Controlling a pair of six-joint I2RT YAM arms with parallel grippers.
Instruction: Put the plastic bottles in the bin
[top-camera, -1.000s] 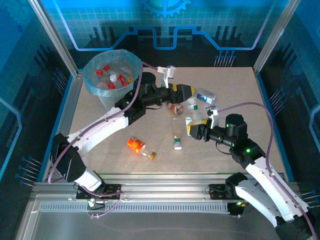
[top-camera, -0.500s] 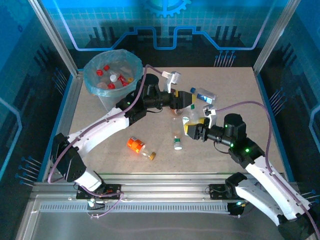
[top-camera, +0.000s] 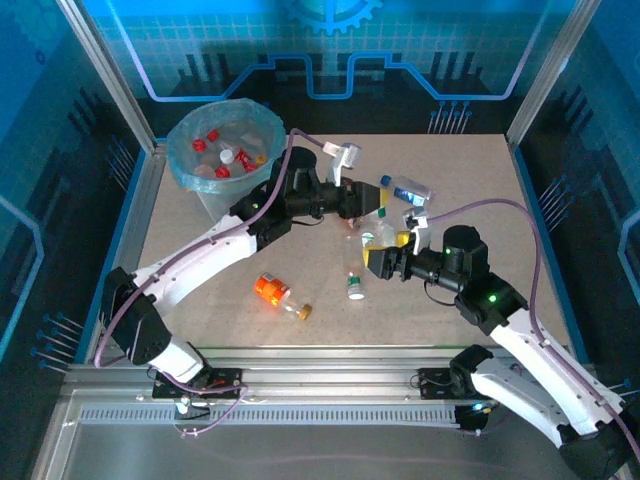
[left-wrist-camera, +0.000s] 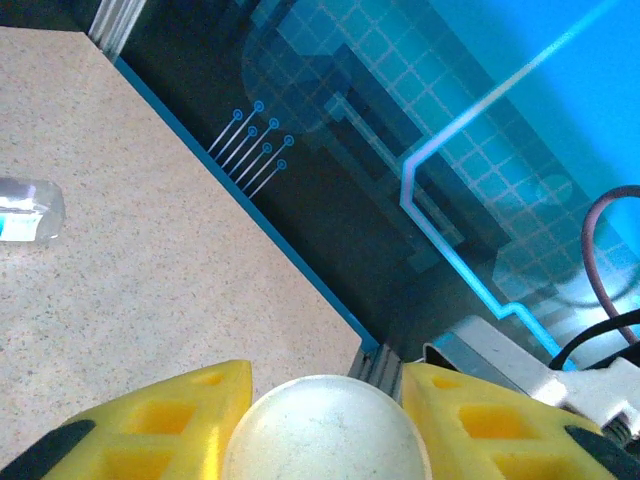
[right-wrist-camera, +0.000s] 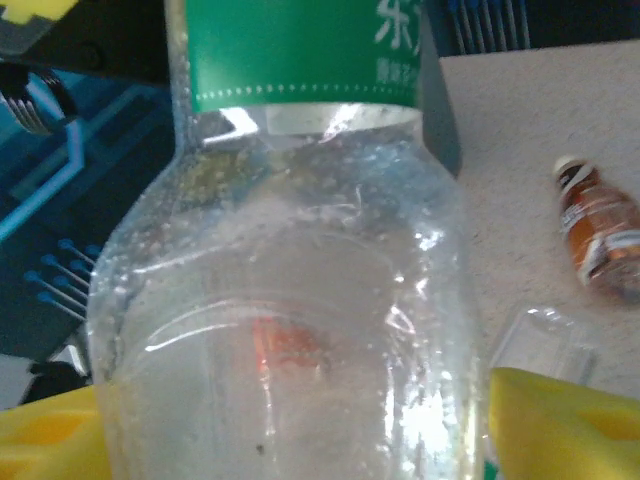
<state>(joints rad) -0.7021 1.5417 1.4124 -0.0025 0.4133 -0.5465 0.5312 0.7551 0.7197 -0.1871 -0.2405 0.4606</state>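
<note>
Left gripper (left-wrist-camera: 325, 385): clamps pale-ended bottle (left-wrist-camera: 325, 440) by its tip; may slip.
Right gripper (right-wrist-camera: 300, 425): jaws slack around green-labelled bottle (right-wrist-camera: 300, 60); may topple it.

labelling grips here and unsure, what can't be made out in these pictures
- Left tool, left wrist view: the bottom edge cuts its fingers, so a firm clamp on the round white end is unclear.
- Right tool, right wrist view: the green-label bottle, very close, hides finger contact.
- Bin, top view: contents too small to count.
- Edge bottle, left wrist view: cut off at the left edge, cap unseen.
</note>
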